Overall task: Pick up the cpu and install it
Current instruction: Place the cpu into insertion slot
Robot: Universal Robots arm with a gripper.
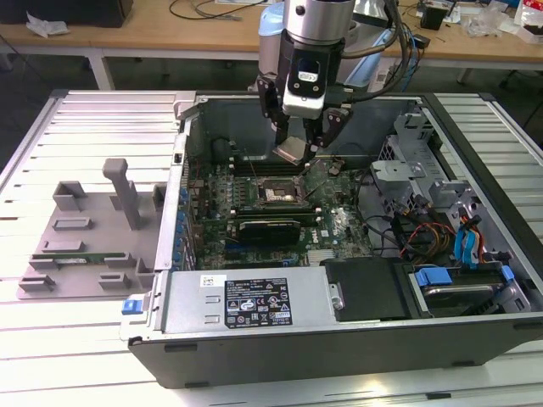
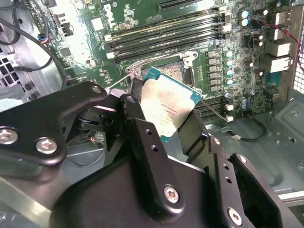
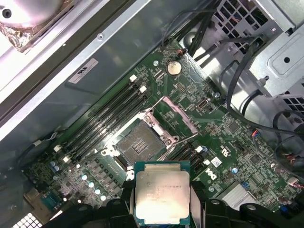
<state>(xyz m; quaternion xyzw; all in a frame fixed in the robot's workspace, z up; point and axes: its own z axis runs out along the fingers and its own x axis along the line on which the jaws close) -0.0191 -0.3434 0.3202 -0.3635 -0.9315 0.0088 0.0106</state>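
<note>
I'm watching the gripper (image 1: 299,146) hanging inside the open computer case (image 1: 170,297), its two fingers clamping the cpu (image 1: 290,151) by opposite edges. In both wrist views the cpu (image 2: 167,107) (image 3: 162,194) is showing its silvery metal top and green rim, and it is being held at a tilt in the air above the motherboard (image 1: 335,225). The socket (image 3: 138,146) is lying below with its metal frame swung open, and the chip is not touching it. The case is sitting on the slatted worktop (image 1: 85,356), and a grey tray (image 1: 85,246) is lying beside it at the exterior view's left.
</note>
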